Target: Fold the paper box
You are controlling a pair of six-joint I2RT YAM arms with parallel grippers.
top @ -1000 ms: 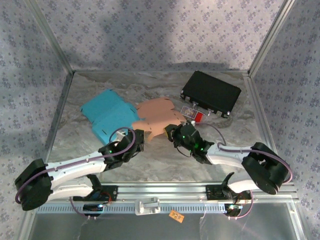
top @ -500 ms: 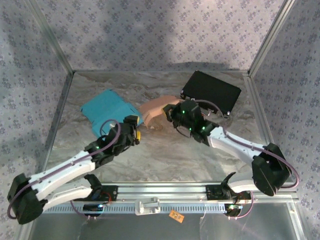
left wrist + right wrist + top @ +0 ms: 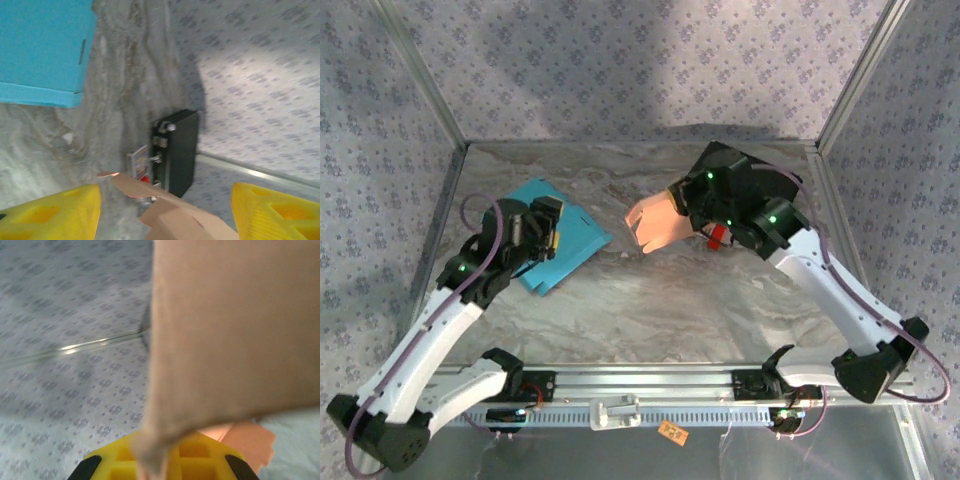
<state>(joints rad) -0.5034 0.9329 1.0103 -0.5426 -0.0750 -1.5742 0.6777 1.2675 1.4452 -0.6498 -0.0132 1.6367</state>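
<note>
The peach paper box (image 3: 653,225) hangs tilted above the middle of the table, partly folded. My right gripper (image 3: 680,205) is shut on its right edge. In the right wrist view the peach sheet (image 3: 235,330) runs down into the yellow jaws at my right gripper (image 3: 160,462). My left gripper (image 3: 548,222) is apart from it at the left, over a flat blue paper box (image 3: 570,245). In the left wrist view my left gripper (image 3: 165,215) stands open, its yellow fingertips (image 3: 50,212) far apart, with the peach box (image 3: 185,220) seen between them.
A black case (image 3: 730,158) lies at the back right under my right arm, and also appears as the black case (image 3: 177,150) in the left wrist view. A small red and white item (image 3: 717,236) lies beside it. Patterned walls enclose the marbled table (image 3: 650,300).
My right gripper lifted the peach box and carried it back and right. My left gripper let go, opened and drew away to the left, over the blue box.
</note>
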